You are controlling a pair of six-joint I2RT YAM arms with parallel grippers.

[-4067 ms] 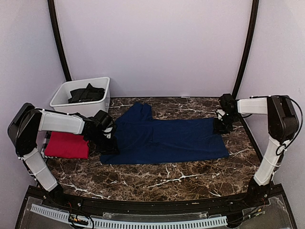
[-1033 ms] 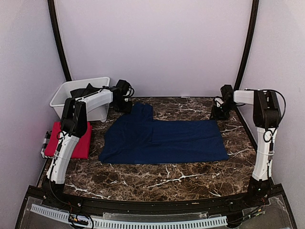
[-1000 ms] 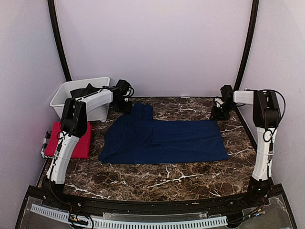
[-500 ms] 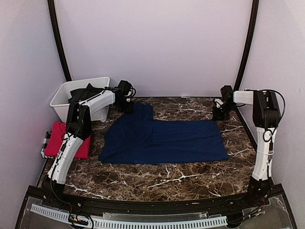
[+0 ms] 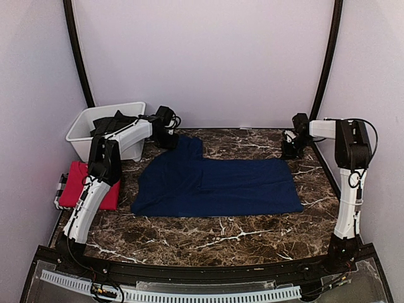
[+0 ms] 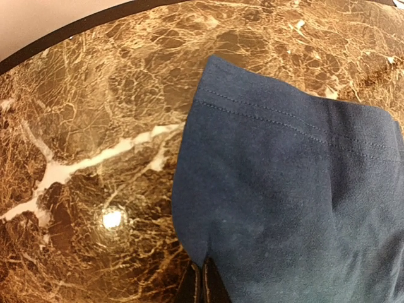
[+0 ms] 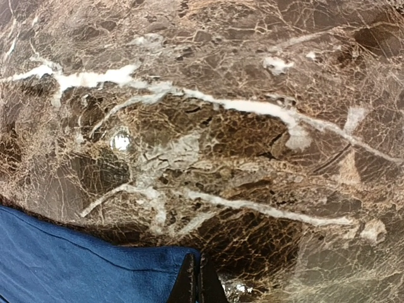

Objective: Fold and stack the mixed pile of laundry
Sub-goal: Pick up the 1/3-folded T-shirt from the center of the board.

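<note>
Left gripper (image 6: 202,285) clenched on navy blue T-shirt (image 6: 284,196) side edge; right gripper (image 7: 195,283) pinching its corner.

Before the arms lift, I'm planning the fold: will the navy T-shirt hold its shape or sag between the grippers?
Probably floppy: the navy T-shirt lies flat and limp on the table. Pinched only at two far edges by the left gripper and right gripper, its middle would likely sag.
</note>
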